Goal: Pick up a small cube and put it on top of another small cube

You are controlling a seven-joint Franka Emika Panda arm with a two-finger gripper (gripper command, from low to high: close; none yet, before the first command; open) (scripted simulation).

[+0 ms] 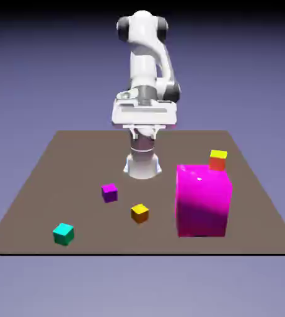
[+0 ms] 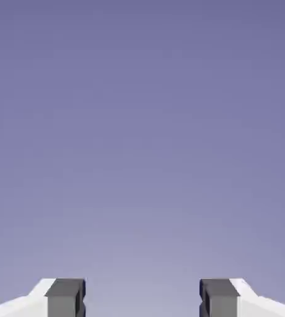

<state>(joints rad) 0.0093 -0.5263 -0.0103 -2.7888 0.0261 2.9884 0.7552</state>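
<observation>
"Three small cubes are seen on the table (image 1: 77, 161): purple (image 1: 109, 193), orange (image 1: 140, 213) and teal (image 1: 64, 234). Which is to be lifted, and which built upon, isn't shown."

"And the gripper (image 2: 142, 297)?"

"Its jaws are spread wide, with nothing held. Only backdrop (image 2: 142, 136) is framed by the hand view, so a descent begun without re-aiming could be wasted."

"What else could be spoiled?"

"The big magenta block (image 1: 201, 201) could be struck if a low, sideways path were taken. Whether the red-and-yellow piece (image 1: 218, 160) is perched on it or placed behind can't be told; if perched, it could be knocked off. With the cubes turned at differing angles, a corner could be pinched and the grip lost."
</observation>
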